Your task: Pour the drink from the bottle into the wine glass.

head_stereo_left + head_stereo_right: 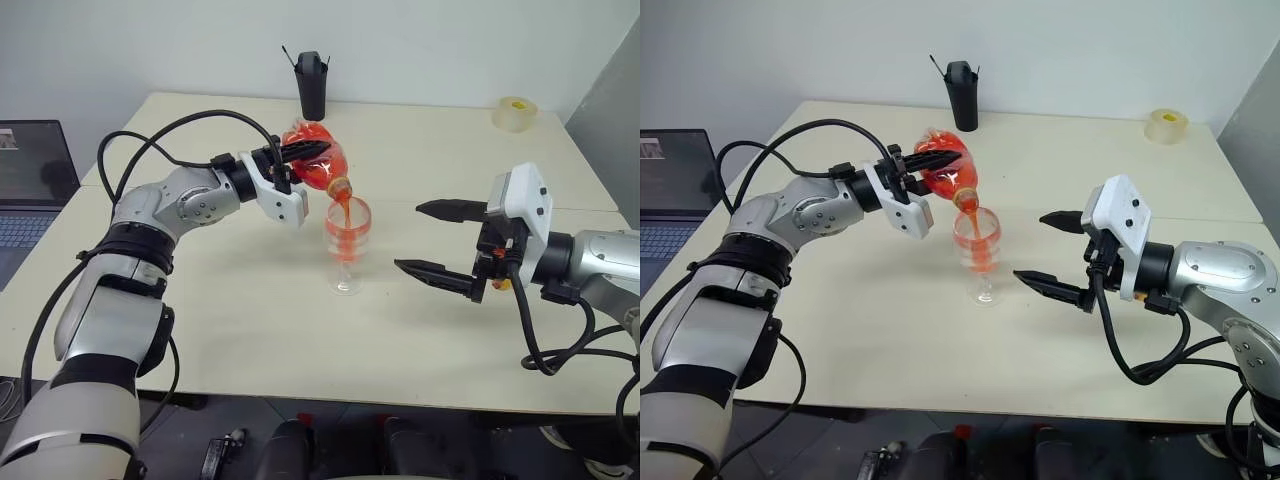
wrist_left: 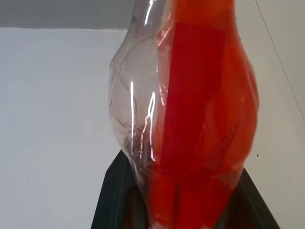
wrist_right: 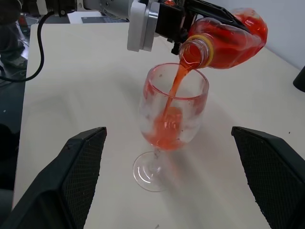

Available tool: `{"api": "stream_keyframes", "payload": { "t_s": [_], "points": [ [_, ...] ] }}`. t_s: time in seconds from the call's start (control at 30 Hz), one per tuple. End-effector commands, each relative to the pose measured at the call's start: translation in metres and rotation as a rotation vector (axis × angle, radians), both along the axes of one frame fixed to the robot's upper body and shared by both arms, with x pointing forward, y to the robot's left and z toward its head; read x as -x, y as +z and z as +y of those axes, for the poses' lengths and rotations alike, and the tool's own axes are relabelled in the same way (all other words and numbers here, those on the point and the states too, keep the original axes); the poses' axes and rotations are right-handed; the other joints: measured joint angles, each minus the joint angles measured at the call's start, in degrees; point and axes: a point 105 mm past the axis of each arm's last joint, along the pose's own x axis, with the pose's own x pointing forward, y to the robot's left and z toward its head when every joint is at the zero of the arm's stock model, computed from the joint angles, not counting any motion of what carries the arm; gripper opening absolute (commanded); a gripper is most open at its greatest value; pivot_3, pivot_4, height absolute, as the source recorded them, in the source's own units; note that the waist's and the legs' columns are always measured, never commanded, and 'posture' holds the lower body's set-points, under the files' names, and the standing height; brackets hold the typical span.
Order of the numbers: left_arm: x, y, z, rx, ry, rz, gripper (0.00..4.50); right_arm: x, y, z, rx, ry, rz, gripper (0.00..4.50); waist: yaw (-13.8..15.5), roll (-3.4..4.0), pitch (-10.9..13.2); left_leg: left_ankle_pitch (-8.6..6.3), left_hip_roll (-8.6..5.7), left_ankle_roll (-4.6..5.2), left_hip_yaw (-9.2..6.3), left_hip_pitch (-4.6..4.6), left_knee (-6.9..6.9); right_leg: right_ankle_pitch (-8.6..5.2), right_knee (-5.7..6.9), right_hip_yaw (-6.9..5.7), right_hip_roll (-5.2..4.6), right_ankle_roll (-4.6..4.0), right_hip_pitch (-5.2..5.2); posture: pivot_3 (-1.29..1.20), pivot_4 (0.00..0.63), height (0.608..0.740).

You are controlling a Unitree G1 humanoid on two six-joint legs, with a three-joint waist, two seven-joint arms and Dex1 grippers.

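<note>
Clamped jaws of the left gripper [image 1: 300,152] hold the bottle [image 1: 318,163] by its rounded body, tipped so that its open neck points down over the wine glass [image 1: 347,240]. Jaws of the right gripper [image 1: 432,240] stand wide apart, holding nothing, at 3 o'clock of the glass and apart from it. One bottle: uncapped, partly full of the drink [image 3: 177,81], which falls as a thin red-pink stream into the bowl. One wine glass: upright near the centre of the table [image 1: 240,320], a shallow pool of drink in the bottom of its bowl. One tall black cup [image 1: 311,86] stands at the far edge, 12 o'clock of the glass; thin dark sticks poke up out of its top. One tape roll [image 1: 514,113] lies at 1 o'clock. One laptop [image 1: 30,180] sits at 9 o'clock, beyond the table. No writing is legible.
</note>
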Motion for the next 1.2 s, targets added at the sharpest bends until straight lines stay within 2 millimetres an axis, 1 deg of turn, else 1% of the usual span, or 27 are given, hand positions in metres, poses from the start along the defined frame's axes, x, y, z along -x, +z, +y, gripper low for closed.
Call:
{"api": "stream_keyframes", "payload": {
  "t_s": [0.03,0.17,0.4,0.57,0.77,0.93,1.2],
  "points": [
    [0.0034,0.0239,-0.0011,0.028,-0.017,-0.078,0.87,0.0045,0.0041,0.0026,0.005,0.015,-0.027,4.5,0.0,0.0,0.0,0.0,0.0,0.0,0.0,0.0,0.0,0.0,0.0,0.0,0.0,0.0,0.0,0.0,0.15,0.74],
    [0.0028,0.026,-0.0023,0.032,-0.015,-0.088,0.87,0.0041,0.0033,0.0023,0.008,0.014,-0.024,4.5,0.0,0.0,0.0,0.0,0.0,0.0,0.0,0.0,0.01,0.0,0.01,0.0,0.0,0.0,0.0,0.0,0.15,0.74],
    [0.0032,0.0233,-0.0018,0.033,-0.015,-0.087,0.87,0.0049,0.0017,0.0015,0.012,0.013,-0.014,4.5,0.0,0.0,0.0,0.0,0.0,-0.01,0.0,0.0,0.01,0.0,0.01,0.0,0.0,0.0,0.0,0.0,0.15,0.74],
    [0.0034,0.0268,-0.0028,0.037,-0.018,-0.101,0.87,0.0046,0.0017,0.0017,0.012,0.016,-0.014,4.5,-0.01,0.0,0.0,0.0,0.0,-0.01,0.01,0.01,0.01,0.0,0.04,0.0,0.0,0.0,-0.01,0.0,0.15,0.74],
    [0.0032,0.0261,-0.0024,0.034,-0.017,-0.102,0.87,0.0033,0.0045,0.0007,0.004,0.011,-0.027,4.5,-0.01,0.0,0.0,0.01,0.0,-0.02,0.01,0.01,0.03,0.0,0.05,0.01,0.0,0.0,-0.01,0.0,0.15,0.74],
    [0.0052,0.03,-0.0036,0.058,-0.032,-0.108,0.87,0.0045,0.007,0.0033,-0.006,0.023,-0.032,4.5,-0.01,0.0,0.0,0.01,0.0,-0.02,0.02,0.01,0.03,0.0,0.07,0.01,0.0,0.0,-0.01,0.0,0.15,0.74],
    [0.0058,0.0316,-0.0051,0.068,-0.037,-0.119,0.87,0.003,0.0067,0.0014,-0.004,0.017,-0.023,4.5,-0.01,0.0,0.0,0.01,-0.01,-0.02,0.02,0.01,0.05,0.0,0.12,0.01,-0.01,0.0,-0.02,0.0,0.15,0.74]
  ]
}}
